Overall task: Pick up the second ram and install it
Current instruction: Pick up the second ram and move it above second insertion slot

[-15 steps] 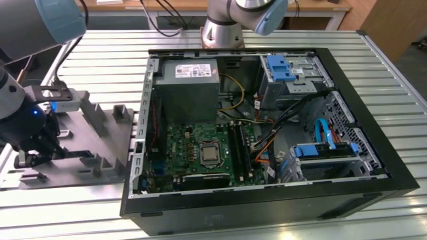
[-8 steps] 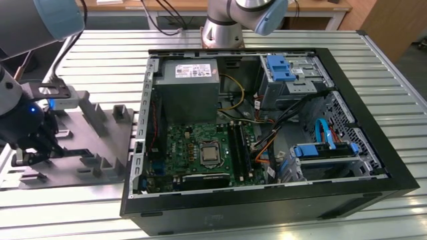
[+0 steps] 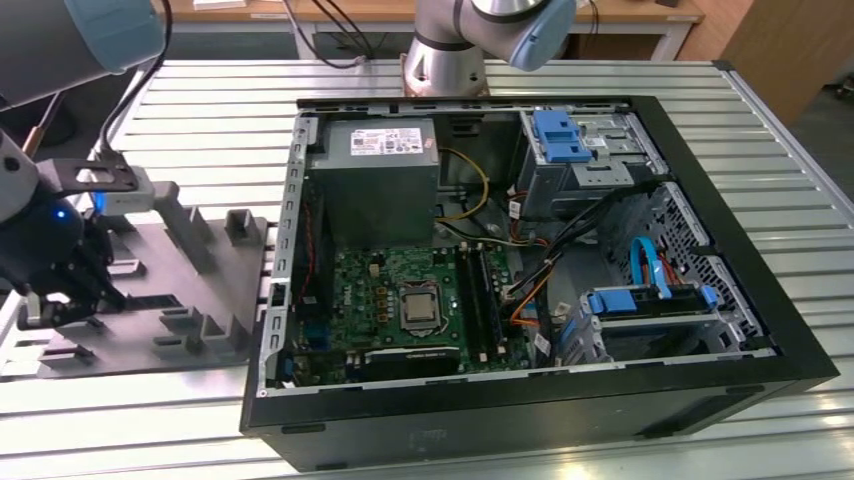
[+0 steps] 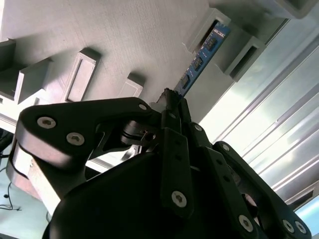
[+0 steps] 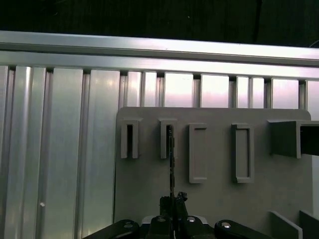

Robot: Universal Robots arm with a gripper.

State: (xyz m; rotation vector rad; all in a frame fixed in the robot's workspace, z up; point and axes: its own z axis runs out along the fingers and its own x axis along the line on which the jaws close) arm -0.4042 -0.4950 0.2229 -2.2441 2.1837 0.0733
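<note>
Grey fixture [image 3: 200,300] at the exterior view's left lies below the second ram [image 4: 202,57], whose far end is above one of its slotted holders [image 4: 234,47]. The gripper [image 4: 172,98] hangs low over that plate, pinching the stick's near end; the first wrist view shows the stick edge-on. By my reading the grasp and the lift are made, while the carry to the motherboard [image 3: 387,290] inside the open case [image 3: 787,340] at centre-right and the seating are both left
</note>
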